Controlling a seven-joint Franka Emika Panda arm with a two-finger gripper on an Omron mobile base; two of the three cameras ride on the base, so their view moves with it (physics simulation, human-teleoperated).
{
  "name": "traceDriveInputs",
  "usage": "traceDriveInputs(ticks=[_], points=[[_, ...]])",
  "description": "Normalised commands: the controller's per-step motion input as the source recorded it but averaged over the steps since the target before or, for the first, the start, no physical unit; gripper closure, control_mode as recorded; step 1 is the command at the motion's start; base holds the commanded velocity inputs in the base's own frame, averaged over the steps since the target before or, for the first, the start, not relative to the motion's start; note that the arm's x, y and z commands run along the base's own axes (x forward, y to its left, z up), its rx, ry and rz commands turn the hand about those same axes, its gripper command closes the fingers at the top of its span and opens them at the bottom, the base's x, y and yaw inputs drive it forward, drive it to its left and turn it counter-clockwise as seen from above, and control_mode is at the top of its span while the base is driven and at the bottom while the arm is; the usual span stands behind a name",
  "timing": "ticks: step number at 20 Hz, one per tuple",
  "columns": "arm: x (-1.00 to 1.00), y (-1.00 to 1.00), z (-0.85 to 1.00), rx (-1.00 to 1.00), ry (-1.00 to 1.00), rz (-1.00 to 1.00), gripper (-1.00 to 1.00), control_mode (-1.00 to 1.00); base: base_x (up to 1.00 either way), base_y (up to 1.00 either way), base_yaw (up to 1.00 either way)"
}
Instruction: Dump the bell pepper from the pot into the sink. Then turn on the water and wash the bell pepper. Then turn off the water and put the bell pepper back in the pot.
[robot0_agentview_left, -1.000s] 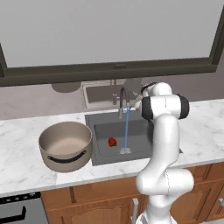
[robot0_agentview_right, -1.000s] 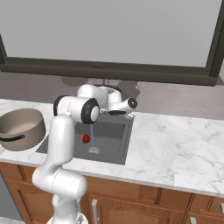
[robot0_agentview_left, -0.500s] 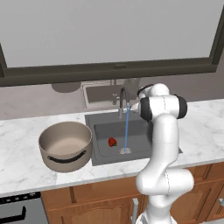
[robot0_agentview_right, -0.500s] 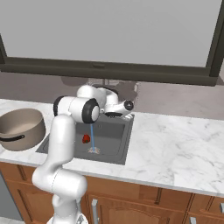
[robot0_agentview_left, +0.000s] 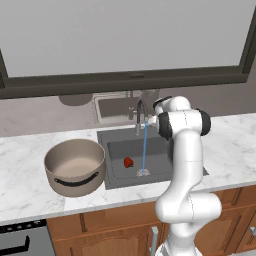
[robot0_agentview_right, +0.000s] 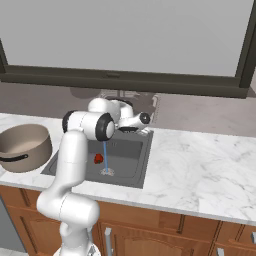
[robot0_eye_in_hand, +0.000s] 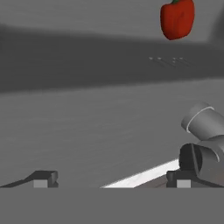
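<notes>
The red bell pepper lies on the floor of the dark grey sink. It sits just left of a thin stream of water falling from the curved faucet onto the drain. The hand view shows the bell pepper far off at the top. My gripper is open with nothing between its fingers, up at the sink's back edge. A grey metal part of the faucet stands close by its right fingertip. The beige pot stands upright on the counter left of the sink.
Marble counter runs on both sides of the sink. A smaller pale basin shows behind the faucet below the dark window frame. Wooden cabinet fronts lie under the counter.
My hand has drifted slightly left and down toward the faucet's base. Water keeps running; the bell pepper and pot have not moved.
</notes>
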Motion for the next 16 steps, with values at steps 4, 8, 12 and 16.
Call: traceDriveInputs(ticks=[4, 8, 12, 16], points=[[0.31, 0.08, 0.00, 0.00, 0.00, 0.00, -1.00, -1.00, 0.00, 0.00, 0.00], [0.34, 0.08, 0.00, 0.00, 0.00, 0.00, -1.00, -1.00, 0.00, 0.00, 0.00], [0.24, 0.14, -0.01, 0.00, 0.00, 0.00, -1.00, -1.00, 0.00, 0.00, 0.00], [0.06, 0.28, -0.03, 0.00, 0.00, 0.00, -1.00, -1.00, 0.00, 0.00, 0.00]])
